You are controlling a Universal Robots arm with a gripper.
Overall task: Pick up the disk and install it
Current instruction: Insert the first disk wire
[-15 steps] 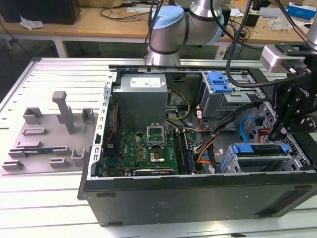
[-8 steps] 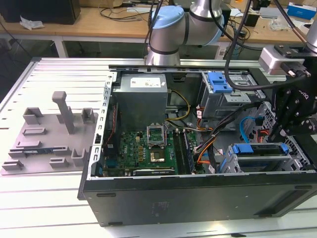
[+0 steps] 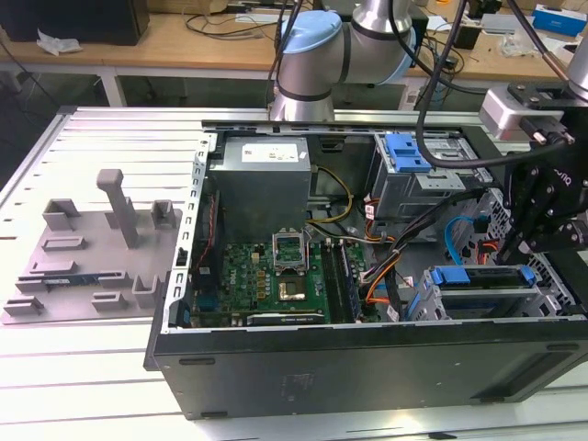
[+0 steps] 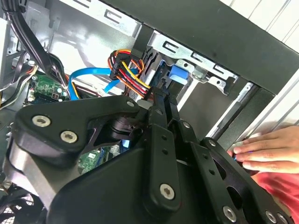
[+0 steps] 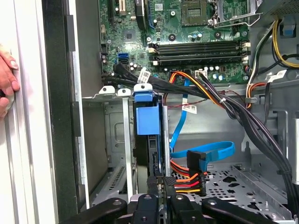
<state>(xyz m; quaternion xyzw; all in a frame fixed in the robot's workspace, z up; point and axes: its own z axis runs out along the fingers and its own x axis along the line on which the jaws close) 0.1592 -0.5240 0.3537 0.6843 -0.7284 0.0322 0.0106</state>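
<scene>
Disk (image 3: 478, 292): seated on edge in drive cage (image 3: 551, 276), at 3 o'clock of motherboard (image 3: 276, 276) in exterior view. Gripper (image 5: 162, 181): fingers drawn together, seemingly touching disk's end.

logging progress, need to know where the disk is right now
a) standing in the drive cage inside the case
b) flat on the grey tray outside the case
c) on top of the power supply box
a: in the first wrist view the disk, with its blue bracket, stands edge-on between the rails of the metal drive cage inside the case, directly ahead of the pincer.
</scene>
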